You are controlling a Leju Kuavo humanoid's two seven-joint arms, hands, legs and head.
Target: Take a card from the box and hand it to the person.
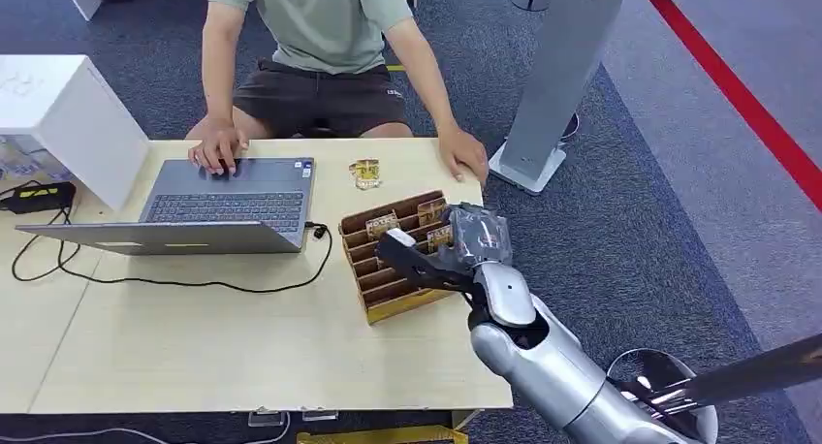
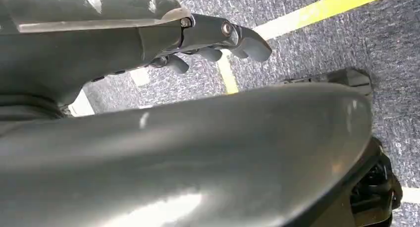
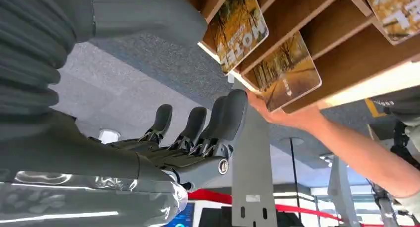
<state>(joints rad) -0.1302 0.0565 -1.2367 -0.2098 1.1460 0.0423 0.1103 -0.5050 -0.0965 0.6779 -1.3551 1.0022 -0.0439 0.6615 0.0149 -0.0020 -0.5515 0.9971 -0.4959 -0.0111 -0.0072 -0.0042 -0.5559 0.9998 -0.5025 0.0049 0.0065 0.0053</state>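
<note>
Reaching for a card (image 3: 286, 78) slotted in the wooden box (image 1: 373, 303), the right robot hand (image 1: 463, 242) is hovering at the box's right end with fingers (image 3: 229, 119) extended and apart, gripping nothing yet. Several cards are standing tilted in the box's slots; in the right wrist view the fingertips are sitting just beside the edge of one card, contact unclear. Step in hand looks like the approach to the pick, handover not started. Next move probably calls for pinching one card's free edge and drawing it up along the slot without dragging its neighbours. The left robot hand (image 2: 218, 41) is hanging low over grey carpet, fingers open, nothing in them. The person (image 1: 320, 37) is sitting across the surface (image 1: 242, 347), one hand on a laptop (image 1: 228, 206), the other resting on the surface edge near the box. A small gold item (image 1: 365, 174) is lying beyond the box. Red floor line at right.
</note>
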